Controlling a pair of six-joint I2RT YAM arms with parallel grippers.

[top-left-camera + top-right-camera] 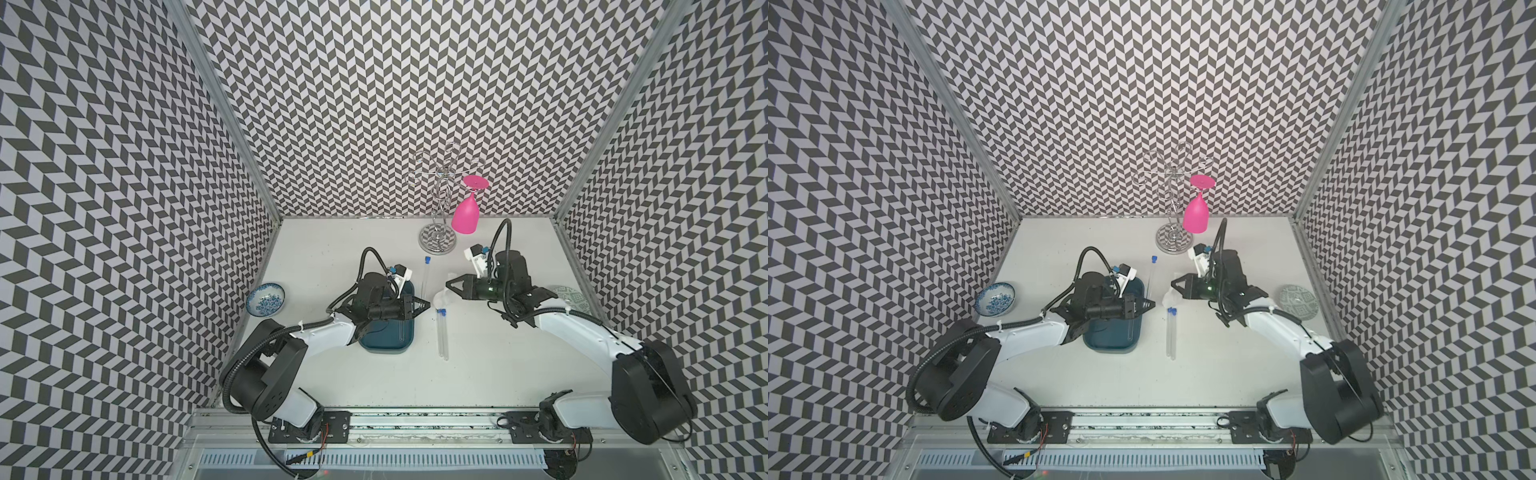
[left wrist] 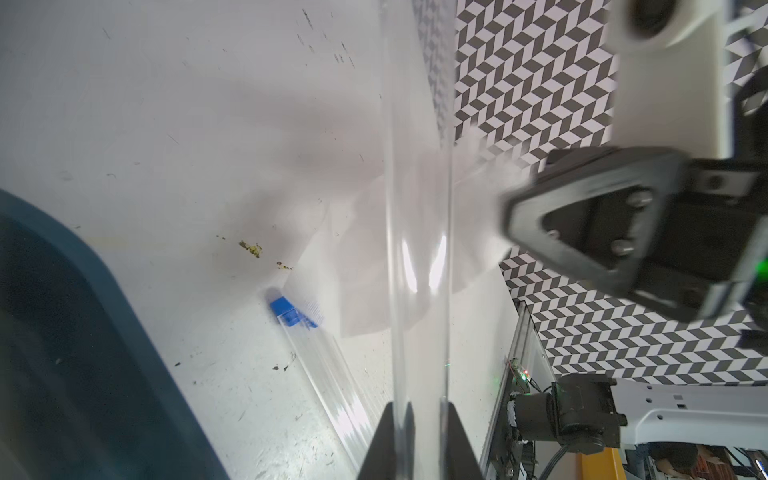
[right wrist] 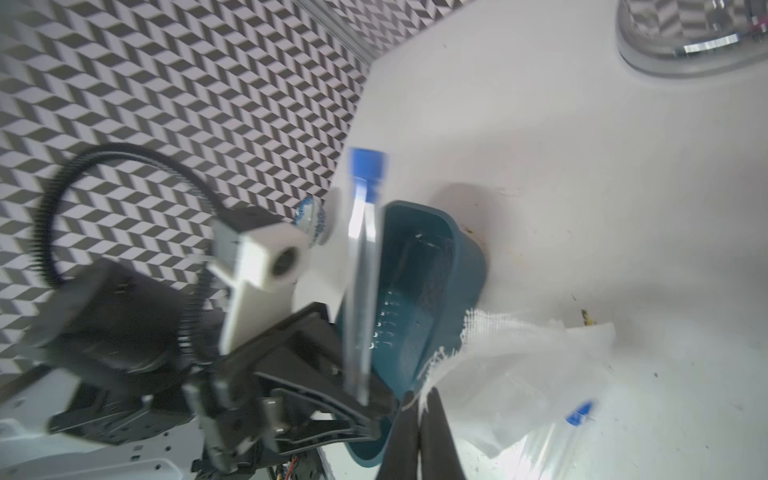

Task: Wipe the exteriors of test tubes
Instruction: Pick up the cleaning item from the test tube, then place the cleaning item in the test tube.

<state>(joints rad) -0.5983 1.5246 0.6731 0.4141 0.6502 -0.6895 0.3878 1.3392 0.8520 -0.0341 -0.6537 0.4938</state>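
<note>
At the left gripper [image 1: 425, 306], jaws were clamped on the rounded end of the held test tube [image 1: 424, 282]. In the left wrist view both black fingertips [image 2: 386, 449] bracketed the clear shaft.

Long axis of that tube ran away from the robot toward the back wall, blue cap [image 1: 427, 259] at the far end. The shaft passed just beside the right rim of the teal tray [image 1: 386, 345]. Tilt off level could not be judged.

Right gripper [image 1: 447, 286], facing the left one, was pinched tight on a white tissue [image 1: 439, 298]. The tissue hung near the tube's gripped end; contact between tissue and tube could not be confirmed.

On the table by the tissue, two loose test tubes [image 1: 443, 336] lay side by side, roughly parallel to the held one. Their caps pointed toward the back wall, rounded ends toward the robot.

Farther out:
- chrome rack [image 1: 437, 243] at the back, with an inverted pink glass [image 1: 464, 216]
- blue-patterned bowl [image 1: 266, 299] at left
- patterned plate [image 1: 575, 299] at right, partly behind the right arm
</note>
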